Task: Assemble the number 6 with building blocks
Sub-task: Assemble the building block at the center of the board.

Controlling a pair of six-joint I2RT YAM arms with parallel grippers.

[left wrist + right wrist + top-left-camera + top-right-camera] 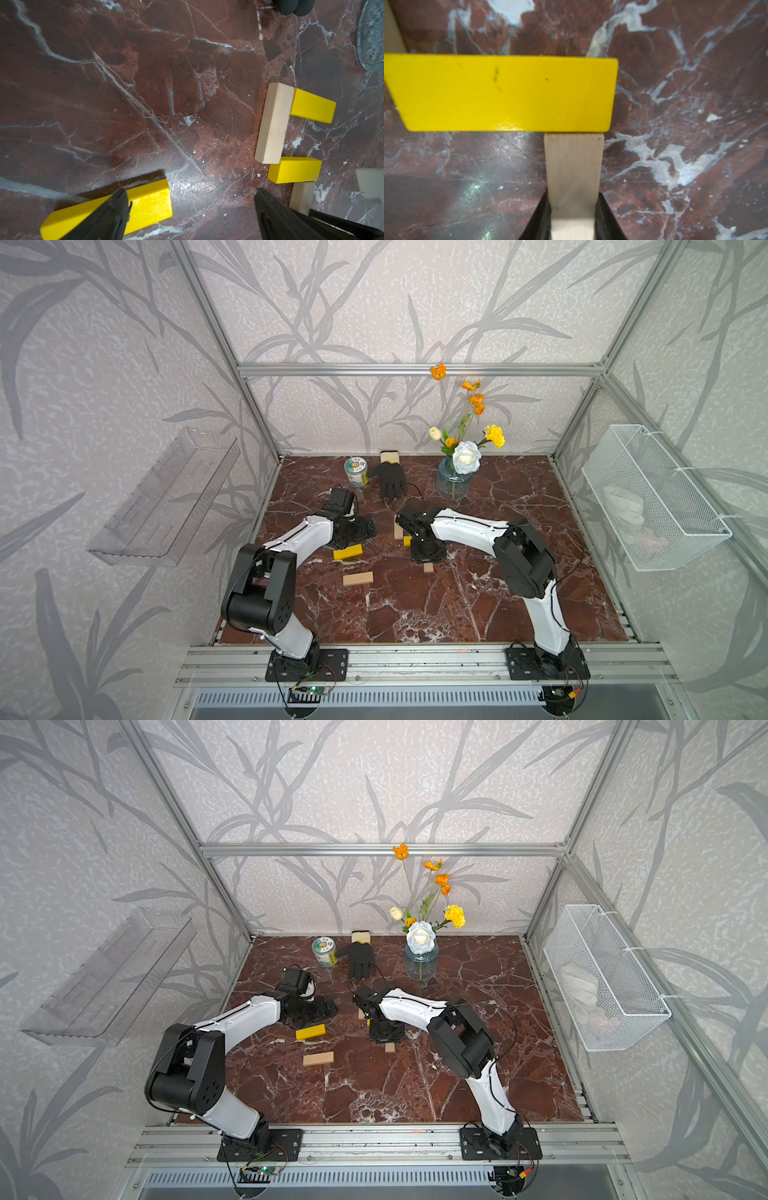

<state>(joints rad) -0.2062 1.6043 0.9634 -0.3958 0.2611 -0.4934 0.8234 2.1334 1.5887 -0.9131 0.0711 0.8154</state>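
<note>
The partly built number 6 (274,122) shows in the left wrist view. It has an upright tan bar with one yellow bar (311,106) at its far end and another yellow bar (295,169) at its near end. My right gripper (574,197) is shut on a tan block (574,166) whose end butts against that yellow bar (508,93). My left gripper (190,191) hangs open beside a loose yellow block (348,551), one fingertip (118,201) over it. A loose tan block (358,578) lies nearer the front.
At the back stand a tin can (356,472), a black glove (390,479) and a glass vase of flowers (453,483). A wire basket (656,497) hangs on the right wall and a clear shelf (166,497) on the left wall.
</note>
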